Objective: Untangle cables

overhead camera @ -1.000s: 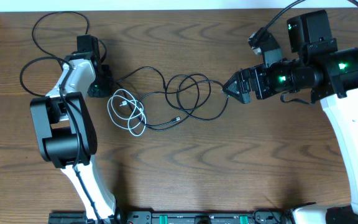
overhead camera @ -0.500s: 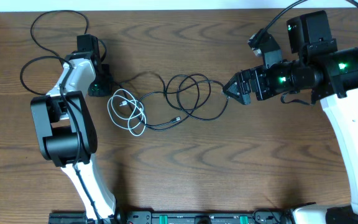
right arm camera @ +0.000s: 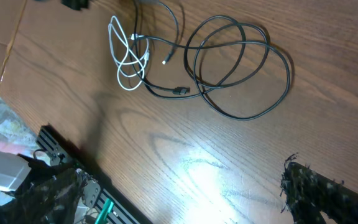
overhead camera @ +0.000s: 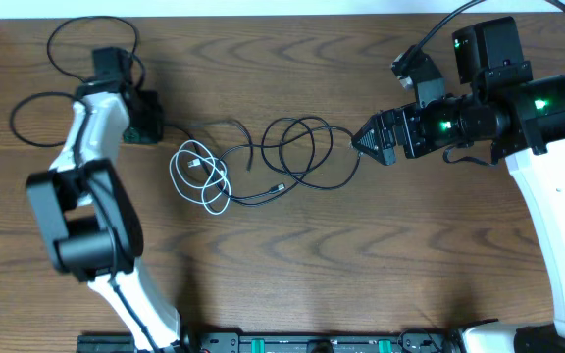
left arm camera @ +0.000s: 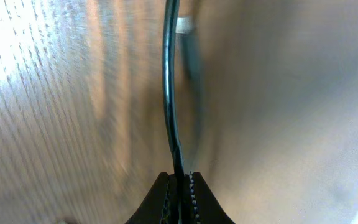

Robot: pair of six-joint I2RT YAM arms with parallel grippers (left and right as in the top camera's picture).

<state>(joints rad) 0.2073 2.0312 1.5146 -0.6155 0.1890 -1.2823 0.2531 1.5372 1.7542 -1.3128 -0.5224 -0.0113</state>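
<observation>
My left gripper (overhead camera: 147,130) (left arm camera: 180,182) is shut on a thin black cable (left arm camera: 168,81) that runs right across the wood (overhead camera: 204,126) towards the tangle. A white cable (overhead camera: 199,176) (right arm camera: 127,59) lies coiled at centre left, crossed by a black cord. Looped black cables (overhead camera: 307,157) (right arm camera: 199,68) lie in the middle, with a small plug end (overhead camera: 280,188). My right gripper (overhead camera: 359,140) (right arm camera: 179,179) is open and empty, just right of the black loops and above the table.
Thicker black arm wires (overhead camera: 77,39) loop at the table's back left, behind the left arm. A black rail with green parts (overhead camera: 312,343) (right arm camera: 86,186) runs along the front edge. The white right arm (overhead camera: 547,226) stands at the right side.
My left arm has swung left and back, and its jaws have shut on the black cable. The cable's stretch near the white coil has shifted left. The right arm has not moved.
</observation>
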